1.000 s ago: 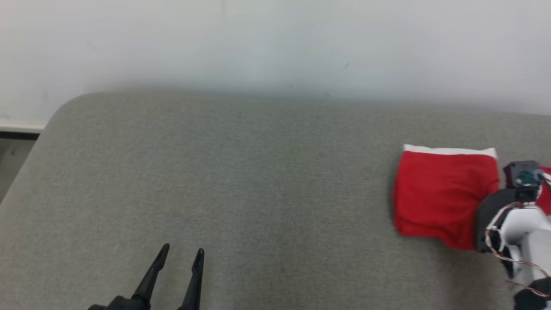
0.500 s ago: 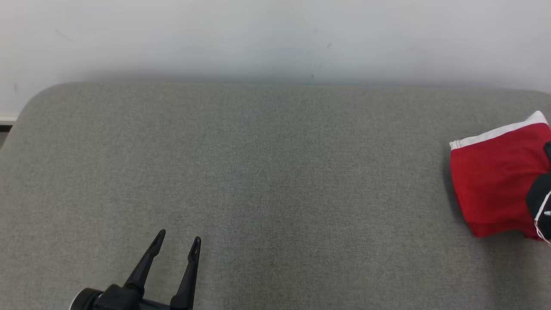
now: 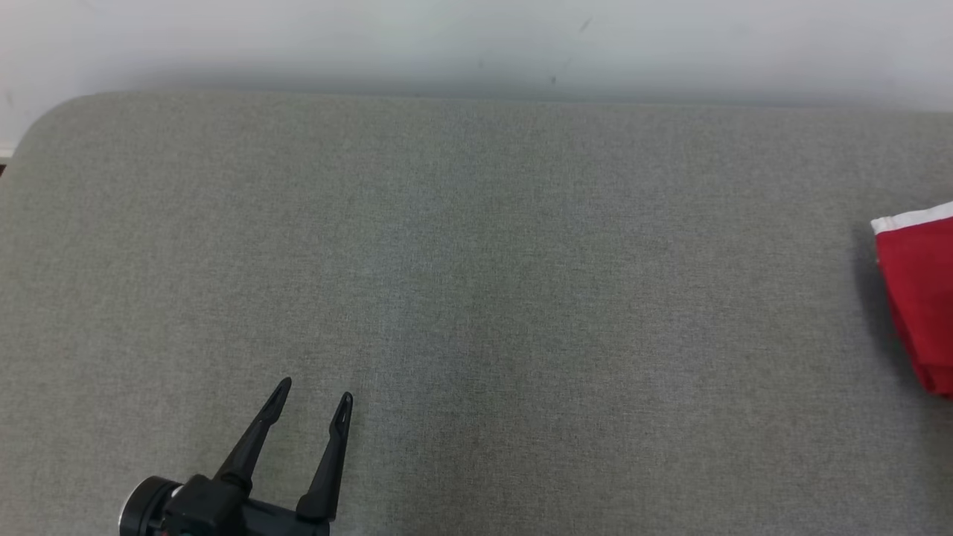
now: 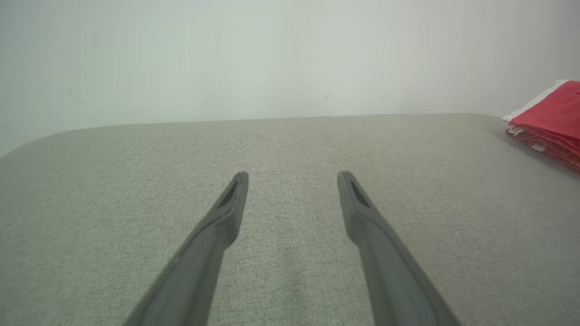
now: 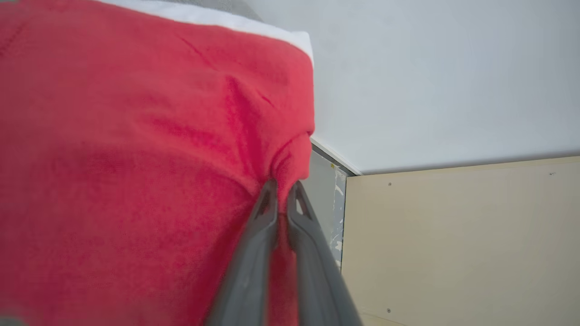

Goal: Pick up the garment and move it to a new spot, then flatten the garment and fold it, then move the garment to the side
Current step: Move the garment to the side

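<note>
Red cloth, white band along its far edge: the folded garment (image 3: 917,298) sits at the right margin of the grey upholstered surface (image 3: 476,260), cut off by the edge of the head view. Layers are stacked; the left wrist view shows them side-on.

Right gripper (image 5: 282,190): jaws nearly together, pinching a puckered fold at the garment's edge. The white wall (image 5: 430,81) and a beige panel (image 5: 453,249) lie beyond.

Left gripper (image 3: 313,391): fingers spread, nothing between them, low over bare surface.

Key relation: the garment lies well apart from the left gripper, off to the robot's right. The right arm is on it, so it is the nearer.

Judgement: fold done, side placement under way. Only letting go remains, and that falls to the right arm.
</note>
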Tool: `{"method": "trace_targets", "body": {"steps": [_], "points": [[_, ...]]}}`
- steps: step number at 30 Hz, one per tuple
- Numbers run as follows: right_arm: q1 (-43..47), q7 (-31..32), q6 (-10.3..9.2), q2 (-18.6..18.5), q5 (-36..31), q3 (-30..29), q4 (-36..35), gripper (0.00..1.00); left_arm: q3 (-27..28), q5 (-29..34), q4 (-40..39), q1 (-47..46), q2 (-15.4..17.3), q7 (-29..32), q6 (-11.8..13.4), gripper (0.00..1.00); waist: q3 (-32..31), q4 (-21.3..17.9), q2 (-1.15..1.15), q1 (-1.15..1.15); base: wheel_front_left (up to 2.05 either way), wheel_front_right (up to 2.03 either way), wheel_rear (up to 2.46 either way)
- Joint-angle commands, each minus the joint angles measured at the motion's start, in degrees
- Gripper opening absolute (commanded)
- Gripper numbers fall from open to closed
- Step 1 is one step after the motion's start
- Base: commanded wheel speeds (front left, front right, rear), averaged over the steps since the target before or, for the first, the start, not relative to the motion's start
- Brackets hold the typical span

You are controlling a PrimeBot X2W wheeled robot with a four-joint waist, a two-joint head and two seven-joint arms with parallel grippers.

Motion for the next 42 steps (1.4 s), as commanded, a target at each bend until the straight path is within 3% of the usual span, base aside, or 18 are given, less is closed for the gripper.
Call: {"method": "trace_targets", "body": {"steps": [1, 5, 12, 14, 15, 16, 17, 21, 28, 34, 40, 42], "points": [[0.8, -0.5, -0.13, -1.0, -0.5, -0.4, -0.2, 0.0, -0.1, 0.0, -0.1, -0.8, 0.3, -0.2, 0.1, 1.0, 0.8, 0.3, -0.01, 0.0, 0.0, 0.0, 0.0], [2.9, -1.6, -0.13, -2.0, -3.5, -2.2, -2.1, 0.0, -0.2, -0.3, -0.1, -0.9, 0.4, -0.2, 0.1, 1.0, 1.6, 0.2, -0.01, 0.0, 0.0, 0.0, 0.0], [5.0, 0.2, -0.13, -0.1, -7.2, -5.0, -6.0, 0.0, -0.9, -0.1, 0.1, -1.8, 0.6, -0.2, 0.1, 1.0, 2.8, -0.3, -0.01, 0.0, 0.0, 0.0, 0.0], [5.0, 0.3, -0.13, 0.0, -8.3, -5.5, -7.0, 0.74, -1.0, -0.1, 0.1, -2.1, 0.7, -0.2, 0.1, 1.0, 3.0, -0.5, -0.01, 0.0, 0.0, 0.0, 0.0], [5.1, -0.1, -0.13, 0.2, -9.7, -6.7, -7.7, 0.6, -1.0, -0.2, 0.2, -2.3, 0.7, -0.2, 0.1, 1.0, 3.1, -0.8, -0.01, 0.0, 0.0, 0.0, 0.0], [5.2, -1.0, -0.13, 0.2, -10.5, -7.7, -8.0, 0.84, -1.1, -0.2, 0.3, -2.3, 0.7, -0.2, 0.1, 1.0, 3.1, -0.9, -0.01, 0.0, 0.0, 0.0, 0.0], [5.4, -1.5, -0.13, 0.6, -11.1, -8.5, -8.1, 1.0, -1.1, -0.2, 0.3, -2.2, 0.7, -0.2, 0.1, 1.0, 3.0, -1.0, -0.01, 0.0, 0.0, 0.0, 0.0], [5.0, -5.1, -0.13, 1.4, -13.0, -10.2, -8.4, 1.0, -1.2, -0.3, 0.5, -2.1, 0.4, -0.2, 0.1, 1.0, 2.5, -1.6, -0.01, 0.0, 0.0, 0.0, 0.0], [1.7, -19.0, -0.12, 6.1, -13.3, -12.8, -4.9, 1.0, 0.7, 0.1, -0.6, -2.5, -1.0, -0.2, 1.2, 1.0, -0.2, -2.2, -0.01, 0.0, 0.0, 0.0, 0.0], [4.1, -28.5, -0.12, 15.5, -9.9, -14.5, -4.0, 1.0, 3.3, 0.0, -0.5, 1.3, -2.9, -0.2, 1.7, 1.0, -6.7, -1.0, -0.01, 0.0, 0.0, 0.0, 0.0], [13.1, -33.7, -0.12, 26.8, -4.1, -17.5, -10.3, 1.0, 7.3, -0.9, 0.8, 4.3, -5.7, -0.2, 3.8, 1.0, -12.8, 0.8, -0.01, 0.0, 0.0, 0.0, 0.0], [14.6, -34.0, -0.12, 28.2, -3.1, -18.1, -11.5, 1.0, 7.9, -0.7, 1.1, 4.5, -6.0, -0.2, 4.1, 1.0, -13.6, 1.1, -0.01, 0.0, 0.0, 0.0, 0.0]]}}
